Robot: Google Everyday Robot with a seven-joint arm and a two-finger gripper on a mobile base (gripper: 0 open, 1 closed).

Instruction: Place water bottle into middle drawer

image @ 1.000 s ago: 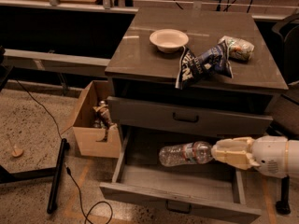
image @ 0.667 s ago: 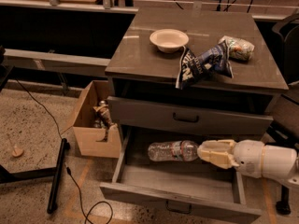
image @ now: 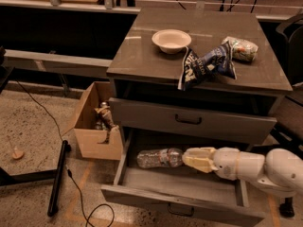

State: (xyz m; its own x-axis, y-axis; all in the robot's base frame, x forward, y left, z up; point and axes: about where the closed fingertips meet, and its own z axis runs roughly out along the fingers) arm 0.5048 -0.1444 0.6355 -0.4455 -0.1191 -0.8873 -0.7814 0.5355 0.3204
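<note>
In the camera view, the wide grey metal middle drawer (image: 180,187) stands pulled out below the closed grey upper drawer (image: 191,119) with the black handle. The robot's pale two-finger hand (image: 185,159) reaches in from the right, over the open tray near its back. It pinches one end of the small clear ribbed plastic water bottle (image: 158,158), which lies horizontal and points left, inside the drawer's outline. Whether the bottle already rests on the tray floor or hangs just above it cannot be told.

On the brown table (image: 142,56) above sit a pale round bowl (image: 171,40), a dark blue snack bag (image: 206,66) and a greenish-white foil packet (image: 241,48).

The carry looks almost done. What seems left is setting the bottle down, letting go and drawing the arm out.
</note>
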